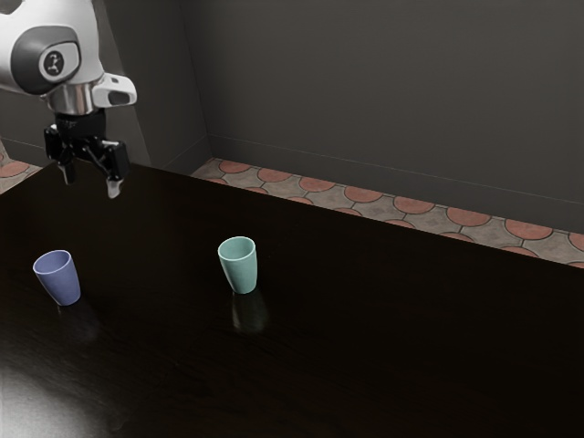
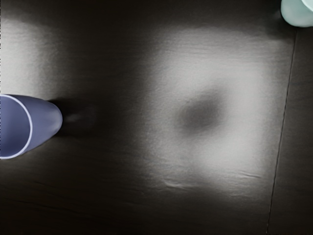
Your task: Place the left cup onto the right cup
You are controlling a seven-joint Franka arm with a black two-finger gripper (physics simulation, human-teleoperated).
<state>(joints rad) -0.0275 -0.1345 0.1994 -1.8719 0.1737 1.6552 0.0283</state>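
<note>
Glossy white arm [image 1: 41,14], dark grey round joint cap [image 1: 53,62] with a small white logo on it. Brushed silver collar [image 1: 78,99] below, and a white boxy block [image 1: 114,89] with a dark end face jutting off the side. Black blocky tool [image 1: 88,182], two short fingers [image 1: 112,185] with pale tips.

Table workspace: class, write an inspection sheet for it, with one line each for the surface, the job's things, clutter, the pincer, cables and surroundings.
Surface: dark glossy table, catching soft reflections.
Job's things: blue cup upright toward the exterior view's left; green cup upright to its right, standing apart from it; not stacked yet.
Clutter: nothing seen.
Pincer: pincer open and empty, raised above the table, directly over neither cup.
Cables: nothing seen.
Surroundings: dark walls; tiled floor in reddish scale shapes beyond the table.
</note>
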